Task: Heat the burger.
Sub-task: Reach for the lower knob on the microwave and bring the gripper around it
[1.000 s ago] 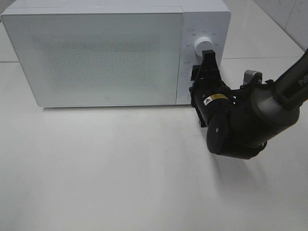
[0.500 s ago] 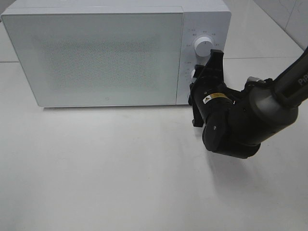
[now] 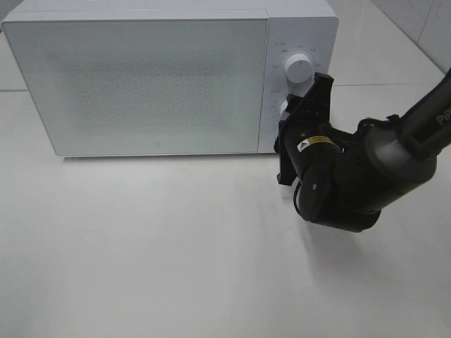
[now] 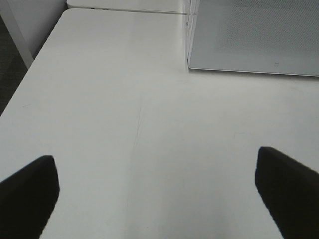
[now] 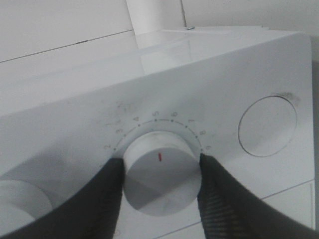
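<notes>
The right gripper [image 5: 157,165] is clamped on the lower knob [image 5: 160,181] of the microwave [image 3: 141,84], one dark finger [image 5: 107,191] pressed to each side of it. A red line on the knob's face points toward the 5 on the printed scale [image 5: 155,115] that arcs round it. The upper knob [image 3: 299,68] sits just beside the grip, untouched. On the far side of the held knob is a round button [image 5: 267,127], also untouched.

From the high camera, the right arm [image 3: 366,176] comes in from the right edge. Its bulky wrist hangs over the table [image 3: 141,246] in front of the control panel and hides the panel's lower part.

The left gripper [image 4: 158,194] hangs wide open over bare tabletop, holding nothing. Its fingers [image 4: 30,191] are well apart, and the microwave's near corner is ahead of it.

The door [image 3: 141,81] is shut flat and its speckled front is not see-through. No view shows the burger, so its place, its facing and its long axis cannot be told.

The microwave stands at the back of the table, with white tabletop spreading in front of it. In the left wrist view the table's side edge shows, with dark floor [image 4: 10,64] beyond it.
</notes>
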`<state>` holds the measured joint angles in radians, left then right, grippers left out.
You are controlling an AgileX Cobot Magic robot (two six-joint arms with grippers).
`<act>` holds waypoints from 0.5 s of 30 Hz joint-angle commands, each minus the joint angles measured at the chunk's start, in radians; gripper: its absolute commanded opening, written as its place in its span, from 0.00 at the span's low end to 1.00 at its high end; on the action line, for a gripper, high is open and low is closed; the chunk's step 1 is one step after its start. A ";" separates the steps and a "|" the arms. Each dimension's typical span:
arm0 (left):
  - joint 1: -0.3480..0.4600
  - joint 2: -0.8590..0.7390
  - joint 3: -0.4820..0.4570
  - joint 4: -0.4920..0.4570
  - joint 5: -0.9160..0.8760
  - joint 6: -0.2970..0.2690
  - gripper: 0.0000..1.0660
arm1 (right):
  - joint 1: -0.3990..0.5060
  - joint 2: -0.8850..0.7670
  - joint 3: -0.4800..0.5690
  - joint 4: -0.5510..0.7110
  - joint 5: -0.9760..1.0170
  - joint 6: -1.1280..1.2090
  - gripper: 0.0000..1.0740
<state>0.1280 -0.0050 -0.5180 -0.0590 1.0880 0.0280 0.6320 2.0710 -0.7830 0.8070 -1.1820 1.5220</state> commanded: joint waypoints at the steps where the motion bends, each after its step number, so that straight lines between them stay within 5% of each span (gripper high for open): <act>1: 0.005 -0.017 0.000 0.000 -0.015 -0.005 0.95 | 0.000 -0.021 -0.006 0.066 -0.219 0.011 0.09; 7: 0.005 -0.017 0.000 0.000 -0.015 -0.005 0.95 | 0.000 -0.021 -0.006 0.053 -0.219 -0.011 0.17; 15: 0.005 -0.017 0.000 0.000 -0.015 -0.005 0.95 | 0.000 -0.021 -0.005 0.053 -0.218 -0.068 0.43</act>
<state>0.1280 -0.0050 -0.5180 -0.0590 1.0880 0.0280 0.6320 2.0700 -0.7830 0.8150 -1.1810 1.4760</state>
